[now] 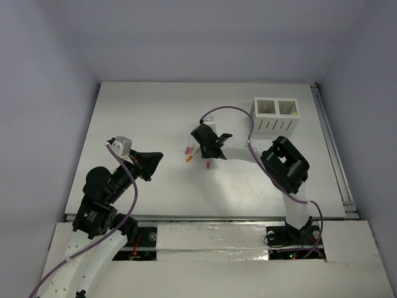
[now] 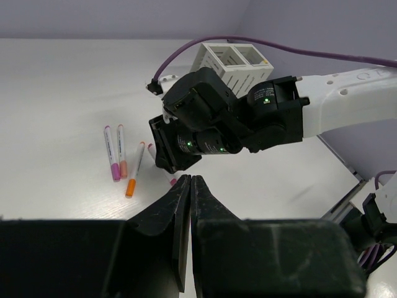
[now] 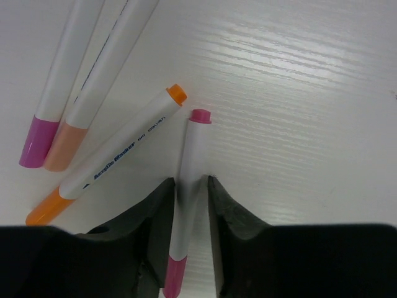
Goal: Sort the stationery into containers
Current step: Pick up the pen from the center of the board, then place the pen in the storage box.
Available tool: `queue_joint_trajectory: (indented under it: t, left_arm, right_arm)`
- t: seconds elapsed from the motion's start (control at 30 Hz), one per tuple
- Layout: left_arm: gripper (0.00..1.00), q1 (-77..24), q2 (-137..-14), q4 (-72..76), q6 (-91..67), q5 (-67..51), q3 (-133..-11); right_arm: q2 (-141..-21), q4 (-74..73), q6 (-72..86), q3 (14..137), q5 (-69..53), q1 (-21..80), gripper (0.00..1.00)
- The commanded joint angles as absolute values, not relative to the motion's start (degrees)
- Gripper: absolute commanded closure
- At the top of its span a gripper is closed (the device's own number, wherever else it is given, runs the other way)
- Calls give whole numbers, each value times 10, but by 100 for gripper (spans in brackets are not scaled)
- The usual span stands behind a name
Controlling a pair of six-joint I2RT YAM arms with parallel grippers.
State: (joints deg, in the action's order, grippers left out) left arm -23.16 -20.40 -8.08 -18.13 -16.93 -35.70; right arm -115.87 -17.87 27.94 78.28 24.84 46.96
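Several white pens lie at the table's middle. In the right wrist view, a pink-capped pen (image 3: 195, 143) runs between the fingers of my right gripper (image 3: 190, 180). The left finger touches it and a thin gap shows at the right finger, so the gripper is open astride the pen on the table. Beside it lie an orange-capped pen (image 3: 124, 155), a peach-capped pen (image 3: 105, 62) and another pink-capped pen (image 3: 62, 68). The white two-compartment container (image 1: 276, 115) stands at the back right. My left gripper (image 2: 190, 180) is shut and empty, hovering left of the pens (image 1: 188, 151).
The right arm (image 2: 335, 105) stretches from the right across the table's middle, with a purple cable (image 1: 226, 112) looping over it. A rail (image 1: 332, 149) runs along the table's right edge. Grey walls close in the back and sides.
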Motion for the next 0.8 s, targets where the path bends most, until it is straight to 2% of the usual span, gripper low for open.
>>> queue_joint_trajectory:
  t: [0.0, 0.1, 0.2, 0.33, 0.47, 0.57, 0.77]
  left_arm:
    - [99, -234, -196, -65, -181, -178, -370]
    - [99, -234, -195, -65, -181, -178, -371]
    - [99, -234, -193, -66, -180, -178, -371]
    - [99, -234, -192, -67, -181, -176, -371]
    - [99, -234, -195, -67, -181, -175, -371]
    - [99, -234, -195, -67, -181, -173, -371]
    - [99, -234, -204, -66, -180, -172, -370]
  right_arm:
    - [-1183, -239, 258, 809, 250, 474, 69]
    - [-1195, -261, 250, 825, 255, 468, 76]
    - [-1196, -264, 250, 825, 251, 468, 91]
    - [-1135, -216, 269, 769, 303, 463, 99]
    - [-1002, -159, 261, 719, 332, 440, 100]
    - [-947, -119, 254, 694, 324, 413, 100]
    - [-824, -31, 240, 655, 311, 267, 100]
